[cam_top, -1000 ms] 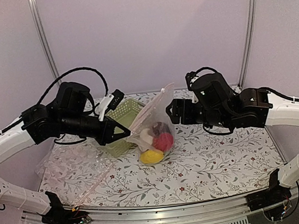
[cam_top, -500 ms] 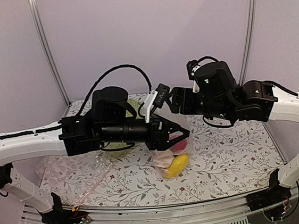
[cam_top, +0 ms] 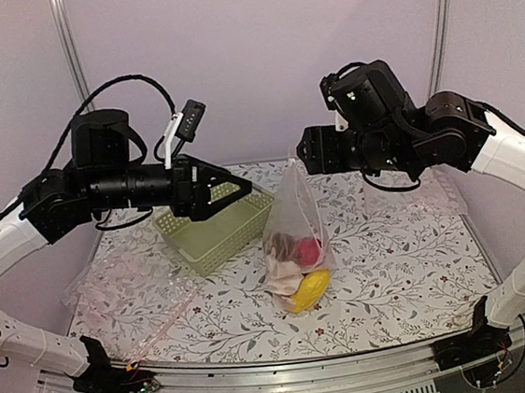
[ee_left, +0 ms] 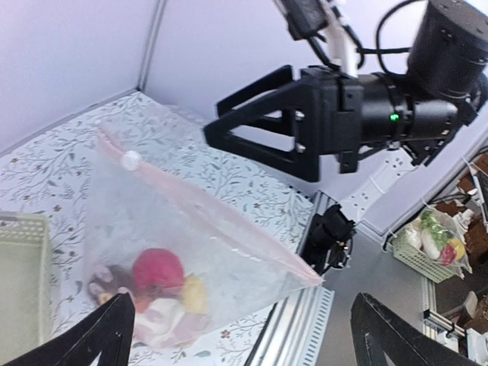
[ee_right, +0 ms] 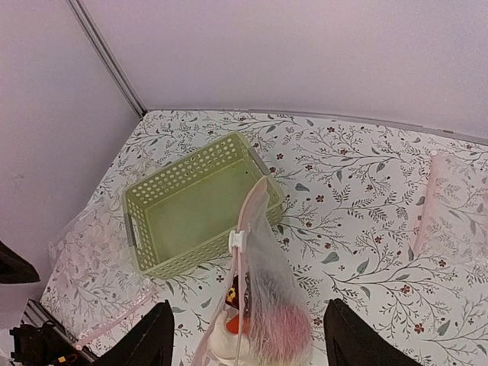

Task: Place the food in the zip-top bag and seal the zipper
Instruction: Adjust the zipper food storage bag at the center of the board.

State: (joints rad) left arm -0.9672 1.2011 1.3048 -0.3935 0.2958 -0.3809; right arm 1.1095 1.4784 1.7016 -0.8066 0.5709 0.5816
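The zip-top bag (cam_top: 293, 217) stood up tall near the middle of the table (cam_top: 393, 277). Its pointy top was at 12 o'clock and its fat bottom at 6 o'clock. The food (cam_top: 296, 266) was down in the bottom of the bag: a red ball (cam_top: 308, 251), a yellow piece (cam_top: 310, 288), a dark maroon piece (cam_top: 282, 244) and a white piece (cam_top: 278, 275). The pink zipper (ee_left: 221, 217) ran along one edge of the bag, with the white slider (ee_left: 131, 159) near the far end in the left wrist view. I could not tell if the zipper was shut all the way.

The left gripper (cam_top: 233, 198) hung in the air at 10 o'clock from the bag, over the green basket (cam_top: 212, 235). Its fingers were wide apart and held nothing. The right gripper (cam_top: 303, 153) was at 12 o'clock, just beside the bag's top corner. Its fingers were apart too, and they pinched nothing. I could not tell if it touched the bag.

The basket sat at 9 o'clock from the bag, just beside it. One flat clear bag (cam_top: 121, 282) lay at 8 o'clock on the table, and another clear bag (cam_top: 413, 195) lay at 2 o'clock. A small green light (ee_left: 393, 117) glowed on the right arm. The marks on the left wrist camera (cam_top: 191, 119) were too small to read.
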